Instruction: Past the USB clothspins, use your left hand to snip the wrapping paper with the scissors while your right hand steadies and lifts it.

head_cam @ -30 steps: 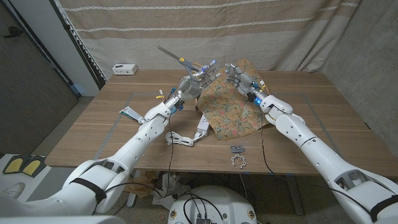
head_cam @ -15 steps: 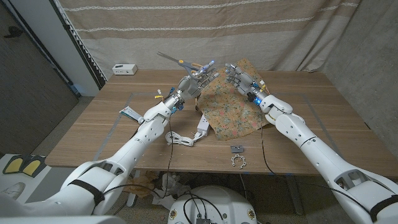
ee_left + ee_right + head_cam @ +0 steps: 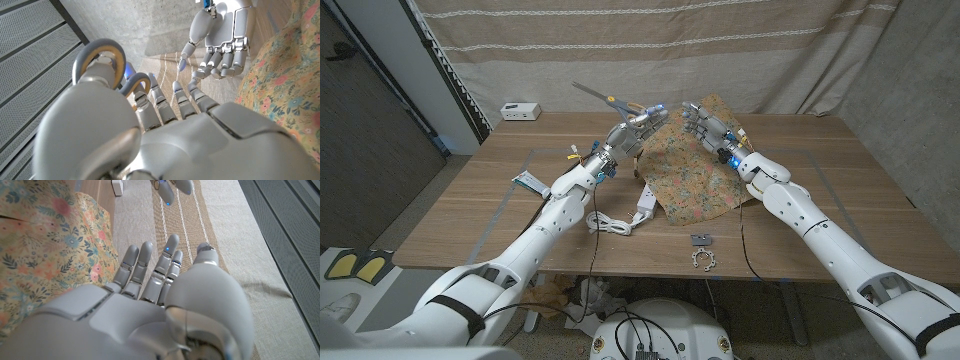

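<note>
Holding the scissors (image 3: 605,97) by their handle loops, the left hand (image 3: 632,128) is raised above the far middle of the table (image 3: 470,200), the blades pointing up and to the far left. The floral wrapping paper (image 3: 695,170) lies just right of it, its far edge lifted at the right hand (image 3: 705,125); whether that hand pinches the paper I cannot tell. In the right wrist view its fingers (image 3: 150,265) reach out beside the paper (image 3: 45,250). A white cable (image 3: 620,222) lies near the sheet's near left edge.
</note>
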### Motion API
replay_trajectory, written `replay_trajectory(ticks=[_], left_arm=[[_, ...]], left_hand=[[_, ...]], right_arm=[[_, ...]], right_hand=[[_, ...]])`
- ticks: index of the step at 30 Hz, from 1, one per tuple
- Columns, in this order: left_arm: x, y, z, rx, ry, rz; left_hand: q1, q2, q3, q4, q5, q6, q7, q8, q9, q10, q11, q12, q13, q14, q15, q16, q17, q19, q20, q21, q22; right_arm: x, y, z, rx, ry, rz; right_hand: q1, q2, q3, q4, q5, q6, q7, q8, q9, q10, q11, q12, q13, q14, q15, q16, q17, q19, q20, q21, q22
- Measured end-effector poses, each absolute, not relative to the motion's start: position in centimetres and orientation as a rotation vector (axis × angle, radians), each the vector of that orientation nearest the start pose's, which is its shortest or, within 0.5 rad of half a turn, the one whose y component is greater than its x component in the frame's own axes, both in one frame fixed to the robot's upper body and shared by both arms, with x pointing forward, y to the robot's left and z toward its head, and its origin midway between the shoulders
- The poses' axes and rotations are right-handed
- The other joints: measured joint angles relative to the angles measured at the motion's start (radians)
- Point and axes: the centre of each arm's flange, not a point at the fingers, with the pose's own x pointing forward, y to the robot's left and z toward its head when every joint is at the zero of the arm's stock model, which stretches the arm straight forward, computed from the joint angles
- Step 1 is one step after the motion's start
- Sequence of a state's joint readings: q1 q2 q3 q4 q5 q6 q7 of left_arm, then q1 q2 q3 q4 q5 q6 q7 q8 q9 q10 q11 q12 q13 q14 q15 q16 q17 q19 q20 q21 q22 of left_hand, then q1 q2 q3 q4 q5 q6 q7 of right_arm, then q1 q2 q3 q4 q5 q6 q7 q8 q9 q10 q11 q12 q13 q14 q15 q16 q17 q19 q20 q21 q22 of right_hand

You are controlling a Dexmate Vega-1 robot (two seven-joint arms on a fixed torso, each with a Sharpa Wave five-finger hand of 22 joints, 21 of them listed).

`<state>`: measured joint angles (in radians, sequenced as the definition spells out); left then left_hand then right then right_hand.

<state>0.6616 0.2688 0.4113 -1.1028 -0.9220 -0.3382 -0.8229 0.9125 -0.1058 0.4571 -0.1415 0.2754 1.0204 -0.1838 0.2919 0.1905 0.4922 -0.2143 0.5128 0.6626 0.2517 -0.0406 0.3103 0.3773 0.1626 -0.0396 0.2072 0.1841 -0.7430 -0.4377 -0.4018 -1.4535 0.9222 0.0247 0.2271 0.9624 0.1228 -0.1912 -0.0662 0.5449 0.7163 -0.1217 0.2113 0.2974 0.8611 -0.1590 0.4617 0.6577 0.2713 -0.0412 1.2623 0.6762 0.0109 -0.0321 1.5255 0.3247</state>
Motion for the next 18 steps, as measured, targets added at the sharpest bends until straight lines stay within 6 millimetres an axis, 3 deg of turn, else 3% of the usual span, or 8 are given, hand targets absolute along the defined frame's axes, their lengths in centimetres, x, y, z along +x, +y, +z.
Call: replay_trajectory(ticks=[7,10,12,18], left_arm=[[63.35,15.36,2.2,-0.224,-0.78,-0.989],[63.4,15.4,2.22,-0.227,-0.78,-0.983],[63.36,15.31,2.17,-0.228,-0.779,-0.984],[63.41,15.31,2.16,-0.232,-0.778,-0.978]], left_hand=[[0.026,0.01,-0.015,0.006,0.0,0.032,0.003,-0.011,0.006,-0.009,0.002,0.177,0.26,0.064,0.0,0.066,0.155,0.024,0.002,0.001,0.005],[0.053,0.019,-0.053,0.005,-0.006,0.057,-0.007,-0.022,0.005,-0.037,0.001,0.293,0.444,0.07,0.0,0.146,0.304,0.032,0.0,0.001,0.009],[0.059,0.025,-0.072,0.005,-0.01,0.071,-0.011,-0.026,0.002,-0.043,0.004,0.336,0.509,0.07,0.0,0.184,0.368,0.039,0.0,0.001,0.014],[0.089,0.03,-0.121,0.004,-0.01,0.084,-0.023,-0.041,0.0,-0.049,0.002,0.436,0.57,0.07,0.0,0.294,0.533,0.053,0.004,0.008,0.019]], right_arm=[[63.6,-18.87,4.0,0.271,-0.53,0.62],[63.56,-18.9,3.97,0.271,-0.53,0.62],[63.53,-18.98,4.01,0.272,-0.533,0.616],[63.47,-19.09,3.97,0.272,-0.534,0.613]], right_hand=[[0.0,0.0,0.0,0.0,0.0,0.0,0.0,0.0,0.0,0.0,0.0,0.006,0.0,0.0,0.0,0.003,-0.005,0.0,0.0,0.0,-0.005],[0.0,0.0,0.0,0.0,0.0,0.0,0.0,0.0,0.0,0.0,0.0,0.006,0.0,0.0,0.0,0.008,-0.005,0.0,0.0,0.0,-0.005],[0.0,0.0,0.0,0.0,0.0,0.0,0.0,0.0,0.0,0.0,0.0,0.006,0.0,0.0,0.0,0.008,-0.005,0.0,0.0,0.0,-0.005],[0.0,0.0,-0.004,-0.004,0.0,0.0,0.0,0.0,0.001,0.0,0.0,0.006,-0.003,0.0,0.0,0.008,-0.005,0.0,0.0,0.0,-0.009]])
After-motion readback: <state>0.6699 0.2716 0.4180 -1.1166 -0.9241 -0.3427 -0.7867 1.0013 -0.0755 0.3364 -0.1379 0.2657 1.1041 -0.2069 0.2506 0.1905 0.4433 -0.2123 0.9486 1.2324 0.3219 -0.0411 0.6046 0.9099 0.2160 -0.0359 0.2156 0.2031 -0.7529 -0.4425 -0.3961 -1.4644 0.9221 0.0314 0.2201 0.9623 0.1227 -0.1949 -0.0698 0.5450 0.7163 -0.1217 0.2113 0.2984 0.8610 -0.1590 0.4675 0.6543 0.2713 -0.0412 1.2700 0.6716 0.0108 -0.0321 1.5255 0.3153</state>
